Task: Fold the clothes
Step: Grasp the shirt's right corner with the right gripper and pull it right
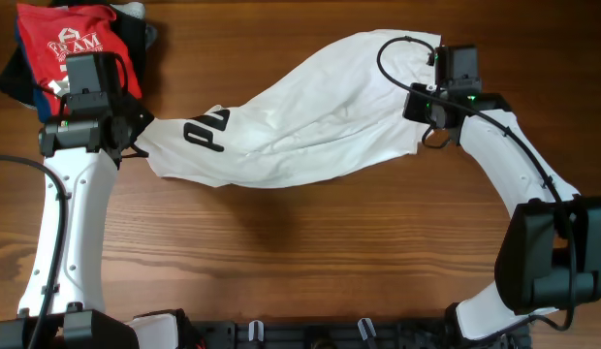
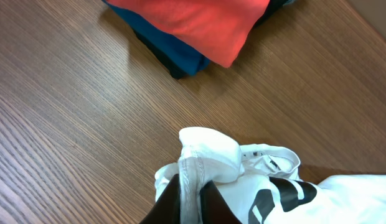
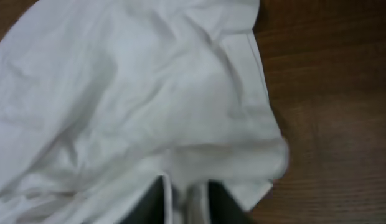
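The white T-shirt point(image 1: 300, 116) with black lettering hangs stretched between my two grippers across the back of the table, sagging in the middle. My left gripper point(image 1: 141, 131) is shut on a hemmed edge of the T-shirt near the lettering; in the left wrist view point(image 2: 192, 199) a seam runs between the fingers, beside the neck tag point(image 2: 274, 163). My right gripper point(image 1: 422, 102) is opening at the other end of the T-shirt; in the right wrist view point(image 3: 188, 202) white cloth point(image 3: 131, 93) is between the fingers.
A red T-shirt with white print point(image 1: 73, 44) lies on folded dark navy garments point(image 1: 136, 39) at the back left corner, just behind my left gripper. It shows in the left wrist view point(image 2: 193, 25). Wooden tabletop point(image 1: 300, 252) lies in front.
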Robot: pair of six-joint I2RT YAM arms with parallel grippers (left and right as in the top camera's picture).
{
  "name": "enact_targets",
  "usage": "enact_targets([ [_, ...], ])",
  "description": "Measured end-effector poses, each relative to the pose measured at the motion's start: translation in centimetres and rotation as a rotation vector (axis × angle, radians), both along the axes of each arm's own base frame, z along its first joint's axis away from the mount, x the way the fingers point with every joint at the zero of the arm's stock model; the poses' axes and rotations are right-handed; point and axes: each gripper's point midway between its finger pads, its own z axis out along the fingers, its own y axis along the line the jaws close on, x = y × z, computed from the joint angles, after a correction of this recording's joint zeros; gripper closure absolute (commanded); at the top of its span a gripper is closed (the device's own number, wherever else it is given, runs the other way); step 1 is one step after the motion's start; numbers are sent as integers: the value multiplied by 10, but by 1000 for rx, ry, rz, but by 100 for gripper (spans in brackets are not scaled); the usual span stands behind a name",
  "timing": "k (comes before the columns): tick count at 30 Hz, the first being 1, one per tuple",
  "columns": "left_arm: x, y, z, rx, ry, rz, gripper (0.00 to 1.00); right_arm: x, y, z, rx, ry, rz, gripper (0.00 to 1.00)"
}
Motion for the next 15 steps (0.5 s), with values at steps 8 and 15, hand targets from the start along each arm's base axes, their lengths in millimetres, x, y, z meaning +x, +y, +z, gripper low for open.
enact_targets([
  [8, -1, 0, -1, 0, 3, 0, 90, -54, -16, -25, -74, 243, -12, 20],
  [15, -1, 0, -1, -1, 5, 0, 90, -50, -30, -47, -74, 197, -191, 31],
])
